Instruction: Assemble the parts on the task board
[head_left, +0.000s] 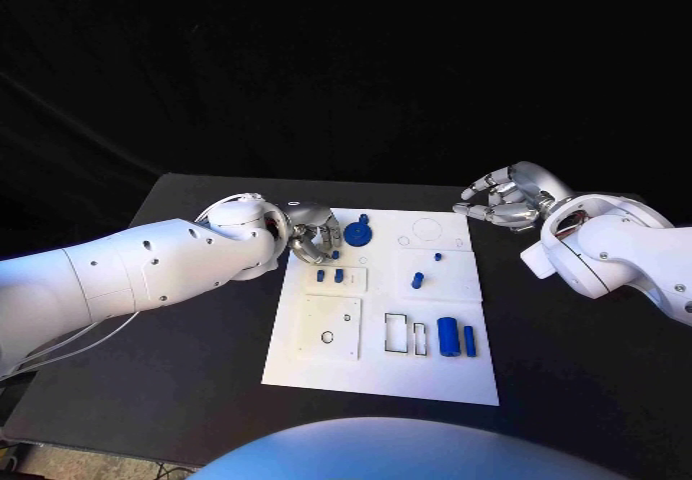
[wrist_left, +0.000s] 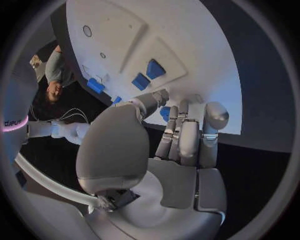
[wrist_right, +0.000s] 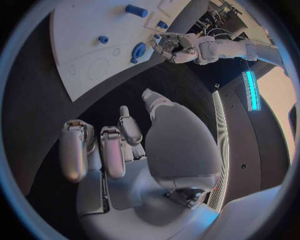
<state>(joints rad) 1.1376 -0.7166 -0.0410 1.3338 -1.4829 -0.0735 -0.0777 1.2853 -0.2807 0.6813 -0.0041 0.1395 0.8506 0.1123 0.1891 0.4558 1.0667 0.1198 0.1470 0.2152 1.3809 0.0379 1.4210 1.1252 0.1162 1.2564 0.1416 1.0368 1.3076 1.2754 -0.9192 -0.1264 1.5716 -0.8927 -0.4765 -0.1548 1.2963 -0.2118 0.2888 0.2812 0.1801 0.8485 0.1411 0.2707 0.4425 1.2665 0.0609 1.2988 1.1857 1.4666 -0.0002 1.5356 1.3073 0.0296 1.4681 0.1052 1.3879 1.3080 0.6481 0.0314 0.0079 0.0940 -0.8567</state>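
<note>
The task board (head_left: 382, 385) is lying in the middle of the table (head_left: 159, 380). Near the board's far left corner a round part with a stem (head_left: 356, 234) is resting on it, and the left hand (head_left: 307, 238) is sitting just beside that part at the board's left edge. Two small parts (head_left: 330, 275) are lying nearer than the round one, two pegs (head_left: 426, 271) are standing toward the board's middle (one behind the other), and two cylinders (head_left: 456, 337) are lying side by side near its right edge. The right hand (head_left: 508, 196) is hovering beyond the board's far right corner.
</note>
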